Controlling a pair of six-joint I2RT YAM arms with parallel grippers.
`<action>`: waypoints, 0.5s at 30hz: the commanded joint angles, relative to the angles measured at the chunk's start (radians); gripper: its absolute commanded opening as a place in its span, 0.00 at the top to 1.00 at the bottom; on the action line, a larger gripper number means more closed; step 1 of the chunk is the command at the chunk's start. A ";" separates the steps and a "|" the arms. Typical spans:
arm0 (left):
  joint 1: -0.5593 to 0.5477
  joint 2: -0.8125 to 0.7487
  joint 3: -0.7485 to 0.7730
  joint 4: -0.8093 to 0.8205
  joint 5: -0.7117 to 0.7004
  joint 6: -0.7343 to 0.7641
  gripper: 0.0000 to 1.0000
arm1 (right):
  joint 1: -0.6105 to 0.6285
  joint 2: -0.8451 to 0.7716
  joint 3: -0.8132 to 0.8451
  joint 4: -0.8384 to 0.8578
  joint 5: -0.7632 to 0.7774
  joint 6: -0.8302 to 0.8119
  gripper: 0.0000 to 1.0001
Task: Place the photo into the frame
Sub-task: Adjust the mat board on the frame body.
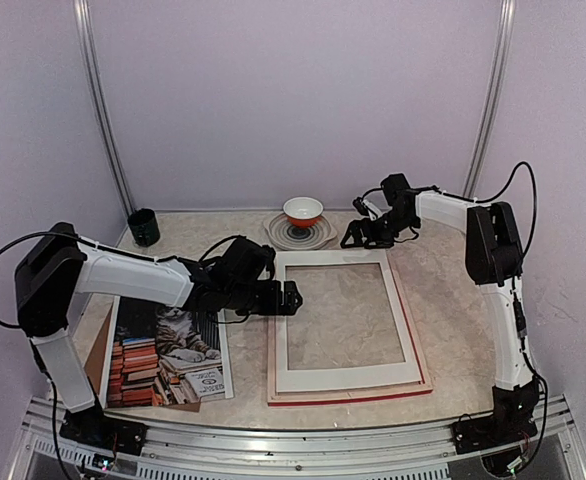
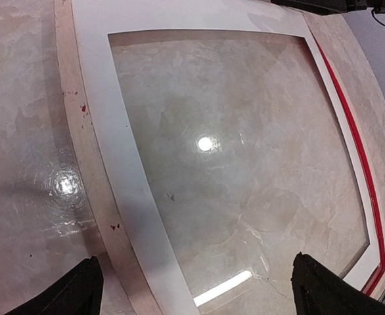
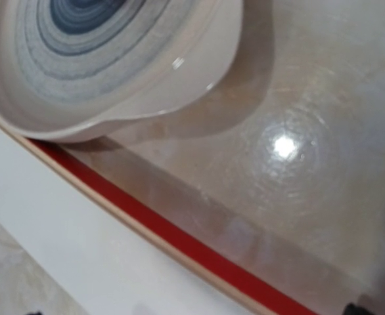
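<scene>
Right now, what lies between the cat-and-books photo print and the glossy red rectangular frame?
Top view: bare marbled tabletop separates photo and frame; left arm overhangs.

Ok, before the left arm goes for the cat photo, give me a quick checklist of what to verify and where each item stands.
1. Left pincer open and empty: ok.
2. Photo lying flat, left of the frame: ok.
3. White mat seated inside the frame, pane bare: ok.
4. Right pincer clear of the plate and bowl: cannot tell; it hangs close beside them.
5. Photo separate from the brown board at its left edge: cannot tell.
</scene>
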 commanded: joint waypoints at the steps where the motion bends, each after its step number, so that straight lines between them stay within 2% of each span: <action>1: -0.007 0.021 -0.006 0.029 0.011 -0.008 0.01 | 0.015 0.002 -0.041 -0.027 -0.023 -0.010 0.01; 15: -0.013 0.056 -0.010 0.067 0.023 -0.033 0.01 | 0.020 -0.106 -0.150 0.034 -0.023 0.006 0.01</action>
